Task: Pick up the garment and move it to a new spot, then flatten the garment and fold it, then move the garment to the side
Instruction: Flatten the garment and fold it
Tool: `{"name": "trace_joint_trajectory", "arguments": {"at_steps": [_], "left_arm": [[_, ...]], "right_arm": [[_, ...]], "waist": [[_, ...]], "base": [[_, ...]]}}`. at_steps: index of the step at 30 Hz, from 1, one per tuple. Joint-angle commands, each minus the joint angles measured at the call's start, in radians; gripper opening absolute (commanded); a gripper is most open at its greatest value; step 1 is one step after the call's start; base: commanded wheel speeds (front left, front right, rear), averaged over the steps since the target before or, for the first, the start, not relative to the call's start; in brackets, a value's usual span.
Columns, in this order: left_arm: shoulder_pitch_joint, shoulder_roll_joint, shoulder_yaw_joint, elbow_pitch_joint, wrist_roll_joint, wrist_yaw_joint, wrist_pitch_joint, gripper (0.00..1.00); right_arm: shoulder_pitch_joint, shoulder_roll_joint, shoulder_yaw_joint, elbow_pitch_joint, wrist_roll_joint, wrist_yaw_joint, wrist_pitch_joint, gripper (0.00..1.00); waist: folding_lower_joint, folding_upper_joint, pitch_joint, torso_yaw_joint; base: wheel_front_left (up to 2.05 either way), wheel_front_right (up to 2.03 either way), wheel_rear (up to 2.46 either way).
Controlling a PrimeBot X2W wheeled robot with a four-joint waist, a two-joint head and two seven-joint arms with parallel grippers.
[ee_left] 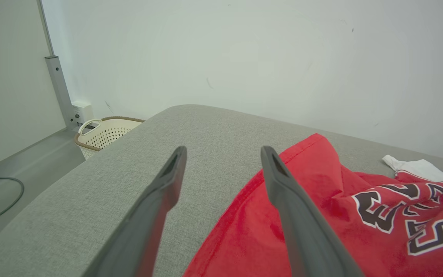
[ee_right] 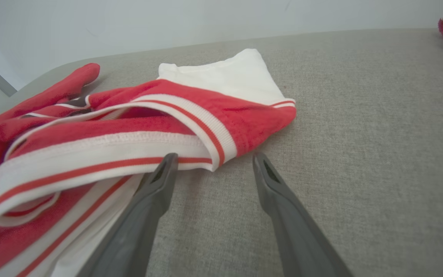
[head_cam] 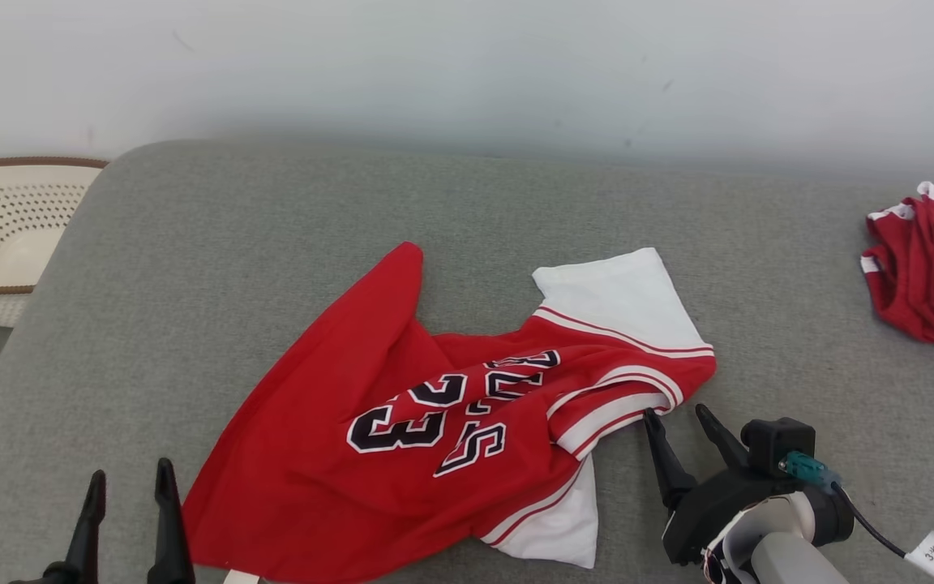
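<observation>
Red and white cloth, the garment (head_cam: 434, 422) lies crumpled near the middle of the grey surface (head_cam: 232, 211). It looks soft, light and limp, so it will likely sag and drag when lifted. The striped fold just ahead of the right claw (head_cam: 675, 411) seems the easiest pinch, and the plain red hem beside the left claw (head_cam: 130, 470) the other. Both claws stand wide, holding nothing. A basket (head_cam: 5, 235) at the left and a second red pile (head_cam: 929, 268) far right lie well apart.
</observation>
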Motion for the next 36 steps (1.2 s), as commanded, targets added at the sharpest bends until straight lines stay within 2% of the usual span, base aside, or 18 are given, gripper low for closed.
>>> {"name": "trace_joint_trajectory", "arguments": {"at_steps": [1, 10, 11, 12, 13, 14, 22, 29, 36], "left_arm": [[-0.005, -0.002, -0.004, -0.001, 0.009, -0.006, -0.008, 1.0], [-0.032, -0.012, -0.038, 0.007, 0.008, -0.023, -0.008, 1.0], [-0.036, -0.013, -0.04, 0.008, 0.007, -0.025, -0.008, 1.0], [-0.038, -0.013, -0.042, 0.012, 0.005, -0.028, -0.008, 1.0], [-0.04, -0.013, -0.043, 0.014, 0.004, -0.029, -0.008, 1.0], [-0.043, -0.013, -0.043, 0.016, 0.003, -0.03, -0.008, 1.0], [-0.047, -0.014, -0.048, 0.027, -0.008, -0.028, -0.008, 1.0], [-0.038, -0.014, -0.058, 0.034, -0.016, -0.024, -0.008, 1.0], [-0.04, -0.014, -0.069, 0.04, -0.023, -0.023, -0.008, 1.0]], "right_arm": [[-0.019, -0.001, 0.003, 0.016, 0.01, 0.0, -0.007, 1.0], [-0.116, 0.007, 0.024, 0.191, 0.04, 0.0, -0.023, 1.0], [-0.13, 0.008, 0.028, 0.206, 0.045, 0.0, -0.024, 0.92], [-0.143, 0.01, 0.032, 0.219, 0.048, 0.0, -0.026, 0.51], [-0.155, 0.01, 0.034, 0.23, 0.052, 0.0, -0.029, 0.36], [-0.169, 0.009, 0.035, 0.239, 0.055, 0.0, -0.034, 0.0], [-0.2, -0.003, 0.047, 0.246, 0.07, 0.0, -0.043, 0.0], [-0.206, -0.044, 0.032, 0.179, 0.046, 0.0, -0.042, 0.0], [-0.267, -0.086, 0.057, 0.174, 0.038, 0.0, -0.042, 0.0]], "waist": [[-0.0001, -0.0001, 0.002, 0.011], [-0.0001, -0.0001, 0.016, 0.033], [-0.0001, -0.0001, 0.019, 0.034], [-0.0001, -0.0001, 0.021, 0.034], [-0.0001, -0.0001, 0.023, 0.034], [-0.0001, -0.0001, 0.025, 0.034], [-0.0001, -0.0001, 0.023, 0.024], [-0.0001, -0.0001, 0.014, 0.006], [-0.0001, -0.0001, 0.007, 0.003]], "base": [[0.0, 0.0, 0.0], [0.0, 0.0, 0.0], [0.0, 0.0, 0.0], [0.0, 0.0, 0.0], [0.0, 0.0, 0.0], [0.0, 0.0, 0.0], [0.0, 0.0, 0.0], [0.0, 0.0, 0.0], [0.0, 0.0, 0.0]]}}
